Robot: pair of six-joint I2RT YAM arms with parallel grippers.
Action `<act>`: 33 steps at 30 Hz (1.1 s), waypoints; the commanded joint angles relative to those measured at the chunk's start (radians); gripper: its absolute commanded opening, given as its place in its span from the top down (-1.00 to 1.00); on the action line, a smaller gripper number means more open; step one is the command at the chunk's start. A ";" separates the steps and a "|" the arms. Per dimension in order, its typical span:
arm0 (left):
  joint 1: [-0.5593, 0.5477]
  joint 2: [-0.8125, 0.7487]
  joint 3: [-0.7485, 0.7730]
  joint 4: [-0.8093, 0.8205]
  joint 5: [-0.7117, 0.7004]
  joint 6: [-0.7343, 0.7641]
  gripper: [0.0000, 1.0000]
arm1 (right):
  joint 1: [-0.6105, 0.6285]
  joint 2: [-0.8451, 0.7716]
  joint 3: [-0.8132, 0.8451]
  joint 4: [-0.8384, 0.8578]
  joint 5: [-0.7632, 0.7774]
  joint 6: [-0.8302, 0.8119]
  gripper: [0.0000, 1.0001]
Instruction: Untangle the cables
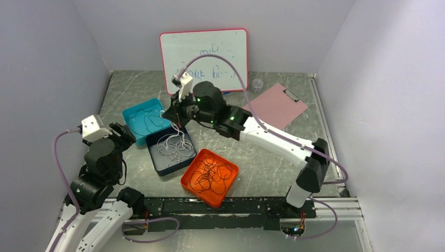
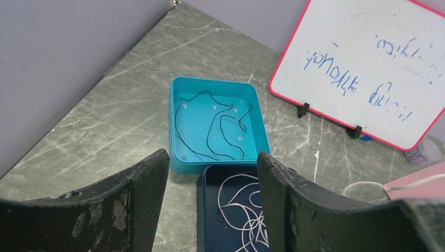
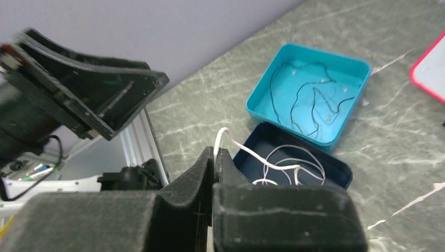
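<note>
my right gripper (image 3: 215, 156) was pinched shut on a white cable (image 3: 261, 159). its strand ran from my fingertips slantwise down into the navy tray (image 3: 343, 176) and ended in loose loops there. my left gripper (image 2: 212, 160) stood apart, holding nothing, facing the teal tray (image 2: 210, 81) with its curled black cable (image 2: 209, 134).

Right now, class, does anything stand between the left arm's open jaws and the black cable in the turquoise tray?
Nothing visible does. The left jaws stand open just short of the turquoise tray, where the black cable lies loose. Only that tray's low near wall lies between.
</note>
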 commanded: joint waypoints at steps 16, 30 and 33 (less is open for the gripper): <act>0.005 0.050 -0.007 0.012 0.012 0.023 -0.34 | 0.028 0.276 -0.137 0.111 -0.064 0.053 1.00; 0.005 0.076 -0.011 0.028 0.046 0.041 -0.34 | 0.034 0.497 -0.089 0.124 -0.087 0.021 1.00; 0.005 0.079 -0.012 0.033 0.051 0.045 -0.34 | 0.035 0.515 -0.090 0.112 -0.078 0.008 1.00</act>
